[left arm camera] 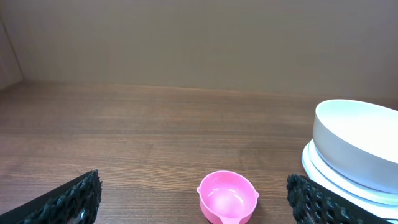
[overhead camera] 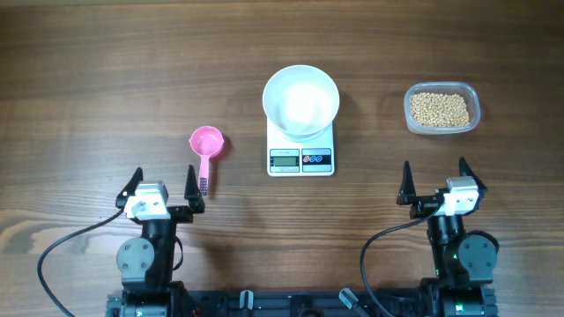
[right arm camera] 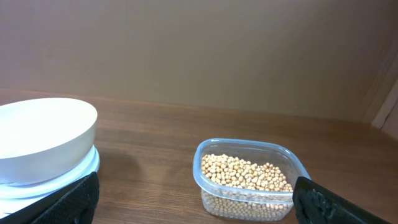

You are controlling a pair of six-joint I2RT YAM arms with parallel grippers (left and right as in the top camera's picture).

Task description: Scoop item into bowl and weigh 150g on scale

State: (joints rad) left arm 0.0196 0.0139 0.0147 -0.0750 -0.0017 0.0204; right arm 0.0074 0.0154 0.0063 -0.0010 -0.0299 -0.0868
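A: White bowl point(overhead camera: 300, 99): where is it seen?
B: It is set on the kitchen scale point(overhead camera: 300, 159), mid-way across the wooden surface point(overhead camera: 106, 70). Soybeans point(overhead camera: 440, 109) are held in a clear plastic tub point(overhead camera: 473, 99) to its right; a pink scoop point(overhead camera: 206, 143) is laid to its left.
A: The hands?
B: Left hand point(overhead camera: 164, 176) and right hand point(overhead camera: 434, 167) are spread open, nothing gripped.

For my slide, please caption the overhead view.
Empty white bowl on square white scale; pink scoop left, clear tub of tan beans right.

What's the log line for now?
bowl empty on scale | scoop untouched | beans in tub | left fingers open | right fingers open
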